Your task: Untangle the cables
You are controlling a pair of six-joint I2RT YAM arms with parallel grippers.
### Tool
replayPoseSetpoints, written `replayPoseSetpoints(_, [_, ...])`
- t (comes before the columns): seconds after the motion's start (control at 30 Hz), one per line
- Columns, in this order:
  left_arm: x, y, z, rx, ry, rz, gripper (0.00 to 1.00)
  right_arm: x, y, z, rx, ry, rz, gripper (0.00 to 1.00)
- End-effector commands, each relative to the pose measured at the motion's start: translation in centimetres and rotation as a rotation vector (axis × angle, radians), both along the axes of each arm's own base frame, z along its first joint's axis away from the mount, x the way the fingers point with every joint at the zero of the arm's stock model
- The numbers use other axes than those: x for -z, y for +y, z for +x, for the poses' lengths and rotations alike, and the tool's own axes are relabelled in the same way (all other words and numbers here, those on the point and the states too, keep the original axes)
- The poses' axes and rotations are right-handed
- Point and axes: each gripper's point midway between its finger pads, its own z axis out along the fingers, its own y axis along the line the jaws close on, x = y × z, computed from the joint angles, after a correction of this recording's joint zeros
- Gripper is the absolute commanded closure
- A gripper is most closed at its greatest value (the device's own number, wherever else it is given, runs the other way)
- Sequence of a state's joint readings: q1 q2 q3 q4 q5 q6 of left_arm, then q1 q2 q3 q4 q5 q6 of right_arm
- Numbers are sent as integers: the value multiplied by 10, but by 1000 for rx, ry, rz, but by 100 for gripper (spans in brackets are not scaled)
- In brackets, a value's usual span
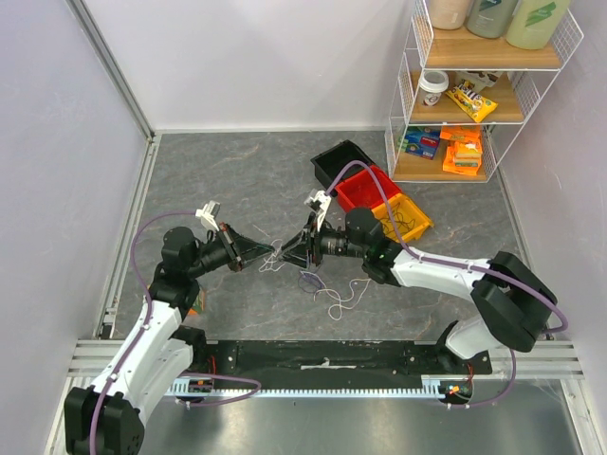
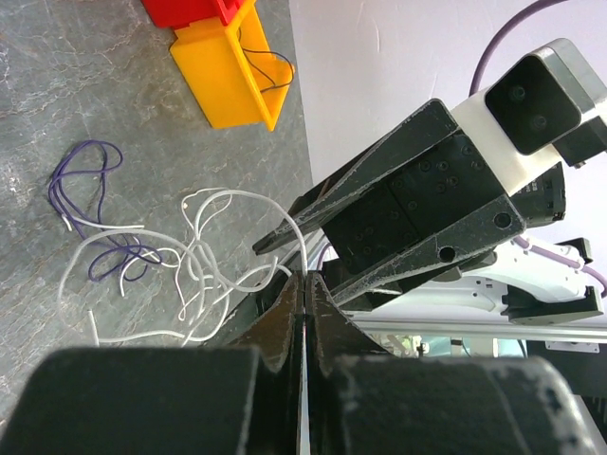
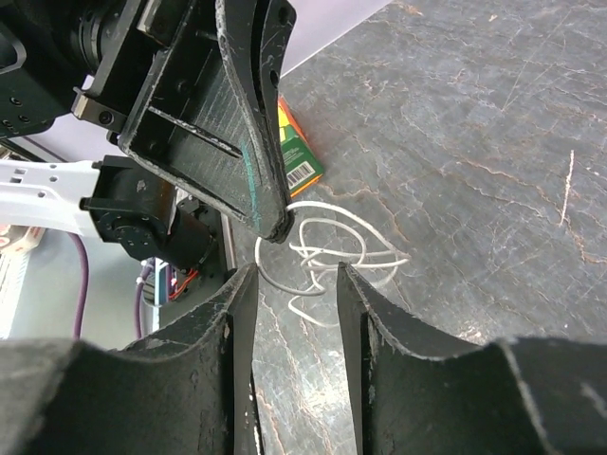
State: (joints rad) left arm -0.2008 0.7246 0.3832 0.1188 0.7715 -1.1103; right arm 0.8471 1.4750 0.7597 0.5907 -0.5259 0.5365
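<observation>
A small white cable tangle [image 1: 275, 256] hangs between my two grippers above the table; in the right wrist view its loops [image 3: 332, 248] show just past my fingers. My left gripper [image 1: 263, 254] is shut on a white strand of it [image 2: 305, 277]. My right gripper [image 1: 288, 256] is open, its jaws on either side of the white loops [image 3: 295, 270], tip to tip with the left gripper. A dark purple cable [image 1: 310, 280] and more white cable [image 1: 346, 294] lie on the table below; they also show in the left wrist view as purple loops [image 2: 83, 175] and white loops [image 2: 194, 251].
A black bin [image 1: 341, 161], a red bin [image 1: 368, 188] and a yellow bin [image 1: 406, 218] holding a dark wire stand behind the right arm. A wire shelf rack [image 1: 474, 95] fills the back right. A small orange-green box [image 1: 198, 301] lies by the left arm.
</observation>
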Motion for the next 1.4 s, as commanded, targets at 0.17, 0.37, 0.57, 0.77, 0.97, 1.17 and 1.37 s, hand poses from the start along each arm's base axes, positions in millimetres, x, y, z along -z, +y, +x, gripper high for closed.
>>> replayPoseSetpoints(0.17, [-24, -6, -4, 60, -28, -43, 98, -28, 14, -3, -48, -63, 94, 77])
replayPoseSetpoints(0.37, [-24, -5, -7, 73, -83, -6, 74, -28, 3, 9, 67, -33, 52, 100])
replayPoseSetpoints(0.57, [-15, 18, -7, -83, -191, 135, 12, -47, -14, 6, 78, 45, 103, 100])
replayPoseSetpoints(0.77, [10, 16, -9, -52, -227, 168, 41, -67, -25, -5, -9, 121, 162, 100])
replayPoseSetpoints(0.97, [16, 5, -3, 8, -293, 216, 29, -85, -30, -17, -79, 148, 209, 100])
replayPoseSetpoints(1.17, [14, -10, -1, 43, -324, 200, 32, -87, -31, -26, -127, 170, 214, 100])
replayPoseSetpoints(1.37, [14, -13, 1, 41, -336, 197, 45, -86, -30, -33, -167, 182, 213, 100])
